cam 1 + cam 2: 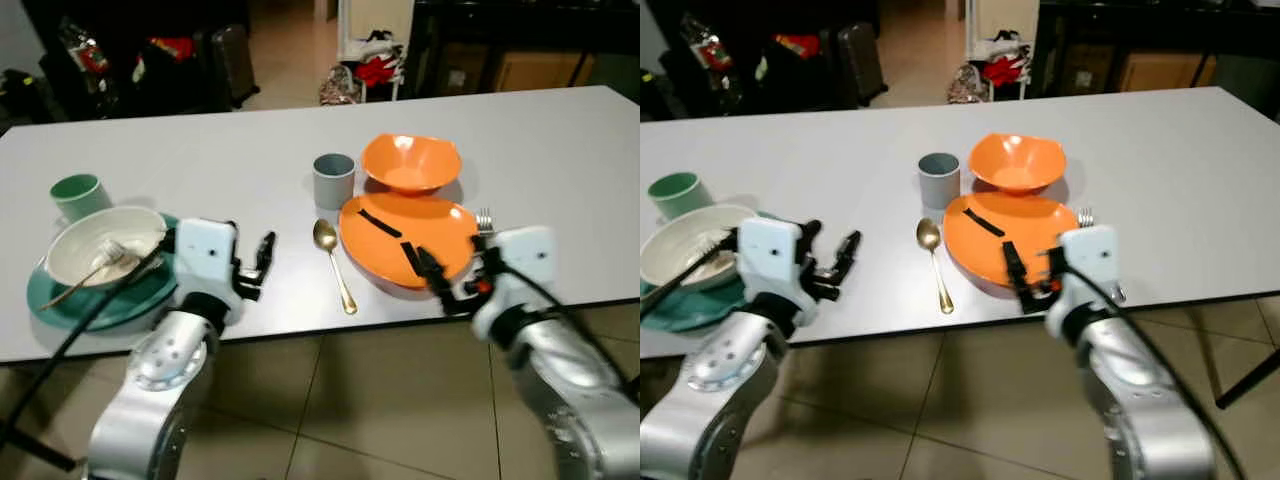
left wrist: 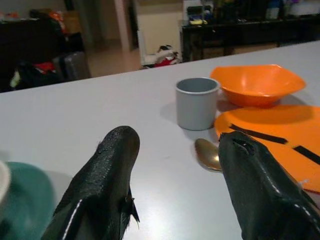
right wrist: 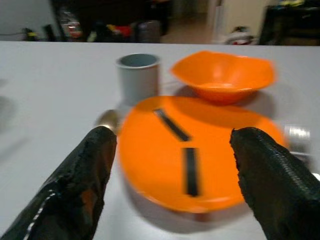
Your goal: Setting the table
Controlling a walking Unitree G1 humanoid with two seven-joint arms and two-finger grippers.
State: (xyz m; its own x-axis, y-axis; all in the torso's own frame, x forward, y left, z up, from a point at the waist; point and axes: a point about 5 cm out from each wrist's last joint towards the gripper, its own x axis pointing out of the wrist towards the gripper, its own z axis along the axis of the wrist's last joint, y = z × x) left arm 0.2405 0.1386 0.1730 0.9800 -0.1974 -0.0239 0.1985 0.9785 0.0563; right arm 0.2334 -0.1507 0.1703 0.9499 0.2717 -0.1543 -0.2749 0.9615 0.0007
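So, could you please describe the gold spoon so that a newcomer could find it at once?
On the white table, find the orange plate near the front edge. The gold spoon lies just to its left, below the grey cup, handle pointing at the edge. It is the only gold-coloured piece.

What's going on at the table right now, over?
Left gripper and right gripper: jaws open, empty, over the near table edge. Orange plate set, orange bowl behind, gold spoon and grey cup alongside. Nothing blocking.
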